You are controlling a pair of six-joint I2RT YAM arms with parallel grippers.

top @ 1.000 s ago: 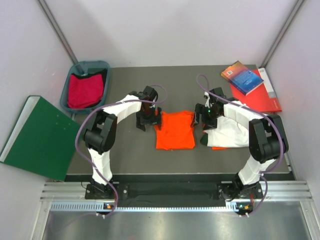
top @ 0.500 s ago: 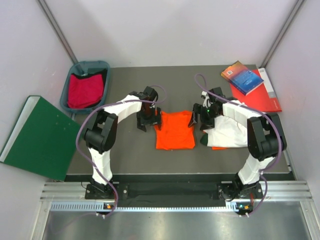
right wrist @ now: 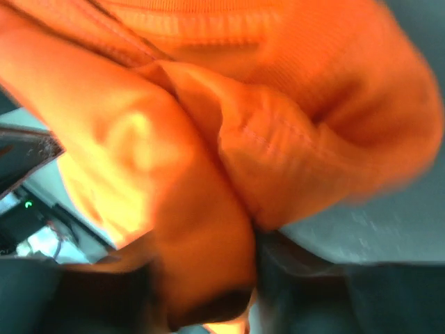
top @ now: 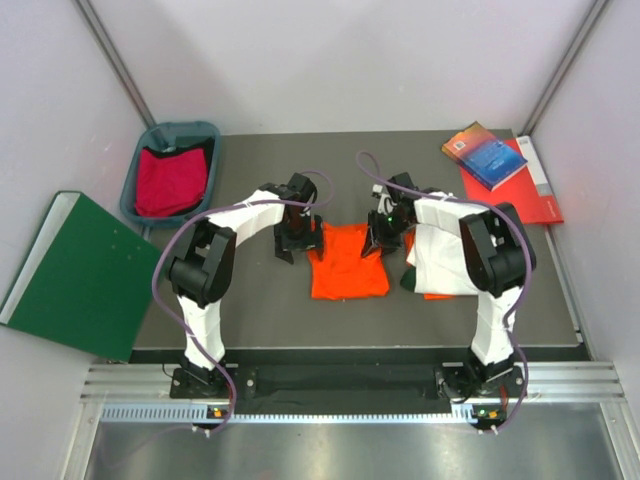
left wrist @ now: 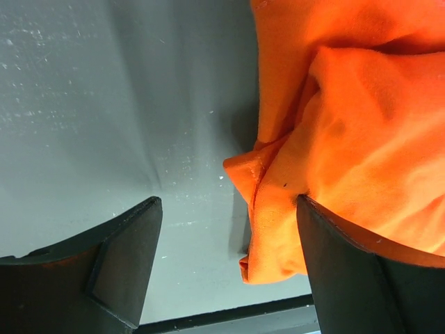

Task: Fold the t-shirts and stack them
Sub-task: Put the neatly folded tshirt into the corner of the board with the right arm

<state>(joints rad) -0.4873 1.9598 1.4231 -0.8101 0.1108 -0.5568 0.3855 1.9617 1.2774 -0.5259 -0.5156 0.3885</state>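
A bright orange t-shirt (top: 348,265) lies partly folded at the middle of the table. My left gripper (top: 297,240) sits at its upper left corner. In the left wrist view this gripper (left wrist: 229,209) is open, and the shirt's bunched edge (left wrist: 278,229) rests against the right finger. My right gripper (top: 383,232) is over the shirt's upper right edge. In the blurred right wrist view the gripper (right wrist: 208,278) is closing on a thick fold of the orange fabric (right wrist: 208,174). A folded white t-shirt (top: 445,262) lies under the right arm, on top of other folded cloth.
A blue-grey bin (top: 180,128) at the back left holds a crimson red shirt (top: 172,180). A stiff dark-green board (top: 80,270) leans off the table's left side. A blue book (top: 485,155) and a red one (top: 525,200) lie at the back right.
The right gripper has slid left onto the orange shirt's upper right edge and is closing on the fabric. The left gripper has stayed where it was, open.
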